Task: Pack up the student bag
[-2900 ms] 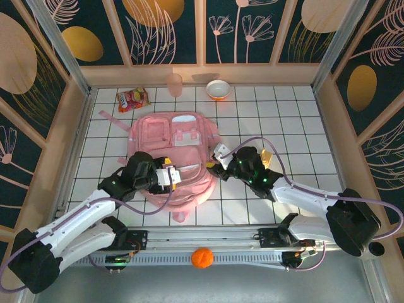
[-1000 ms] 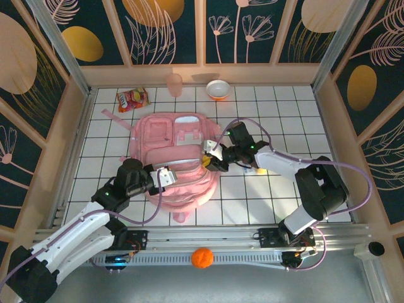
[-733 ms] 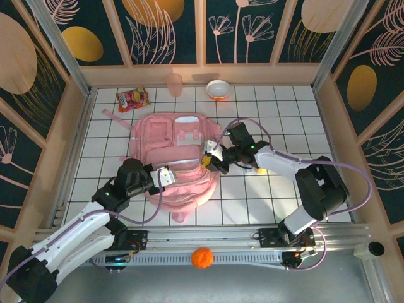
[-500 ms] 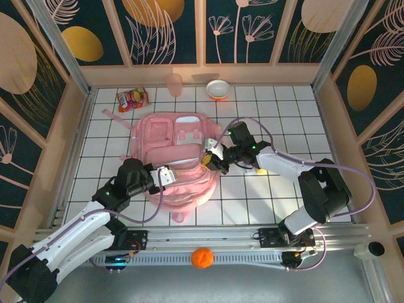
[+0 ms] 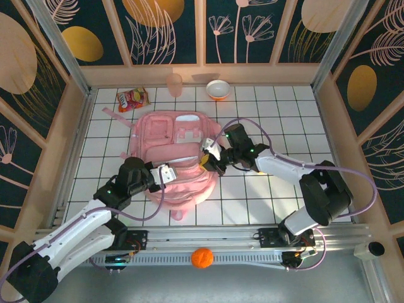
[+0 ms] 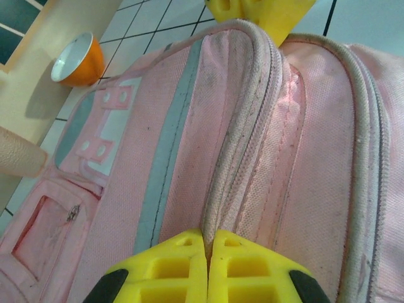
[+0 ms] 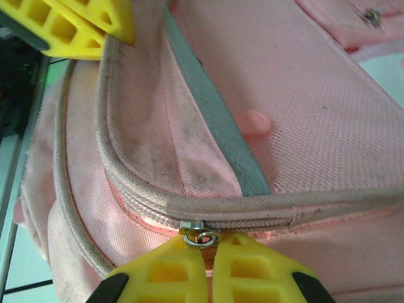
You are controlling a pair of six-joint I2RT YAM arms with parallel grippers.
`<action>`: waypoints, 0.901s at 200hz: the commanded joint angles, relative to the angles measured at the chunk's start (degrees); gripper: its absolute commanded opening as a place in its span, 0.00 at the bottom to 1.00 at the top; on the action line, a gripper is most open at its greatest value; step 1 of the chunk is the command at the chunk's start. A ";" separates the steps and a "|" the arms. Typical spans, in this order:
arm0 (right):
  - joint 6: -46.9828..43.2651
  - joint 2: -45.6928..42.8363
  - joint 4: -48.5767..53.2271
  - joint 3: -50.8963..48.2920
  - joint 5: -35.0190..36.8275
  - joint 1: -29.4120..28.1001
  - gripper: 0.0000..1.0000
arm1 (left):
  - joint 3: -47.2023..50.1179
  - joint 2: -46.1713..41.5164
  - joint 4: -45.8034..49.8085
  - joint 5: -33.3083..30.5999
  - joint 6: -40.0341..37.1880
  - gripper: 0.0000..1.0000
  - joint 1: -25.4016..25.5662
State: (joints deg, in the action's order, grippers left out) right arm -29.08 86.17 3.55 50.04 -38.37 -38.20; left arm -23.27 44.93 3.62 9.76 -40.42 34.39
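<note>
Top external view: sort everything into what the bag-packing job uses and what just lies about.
In use: student bag; left gripper, shut on its zip trim; right gripper, shut on its zip pull.
Lying about: snack packet; orange bowl; pink cup; orange ball.

The pink student bag fills the middle of the tiled counter, with the left hand clamped on the zip trim near its middle and the right hand closed at its right side; both arms bar the near approaches. Open tiles lie across the right half and in a strip along the left wall, crossed by a loose pink strap. At the far edge a snack packet, a pink cup and an orange bowl (the cup just beyond the bag's top) narrow the way behind it. Wooden walls ring the counter on three sides.
</note>
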 commanded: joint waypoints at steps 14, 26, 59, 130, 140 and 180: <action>4.41 -2.69 6.14 6.41 12.80 -5.15 0.00 | -2.92 1.30 -3.56 -3.22 -1.56 0.00 -0.20; 5.05 -2.22 8.38 7.69 15.98 -6.09 0.00 | -2.92 1.43 -3.66 -3.37 -1.84 0.00 -0.25; 7.60 -1.10 14.03 10.65 24.01 -8.15 0.00 | -3.15 1.74 -3.15 -4.69 -2.22 0.00 -0.21; 13.06 -3.30 15.90 9.25 21.21 -10.01 0.02 | -3.15 1.59 -2.38 -4.55 -2.69 0.00 -0.27; 13.38 -3.30 14.92 7.99 19.08 -9.98 0.03 | -3.12 1.66 -2.60 -3.93 -2.62 0.00 -0.21; 15.46 -4.07 14.54 7.22 17.09 -9.14 0.06 | -3.23 1.66 -2.85 -3.77 -2.85 0.00 -0.20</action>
State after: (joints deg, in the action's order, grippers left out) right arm -16.38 84.68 17.96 57.45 -17.93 -47.37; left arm -24.53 46.57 3.27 6.81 -42.41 34.44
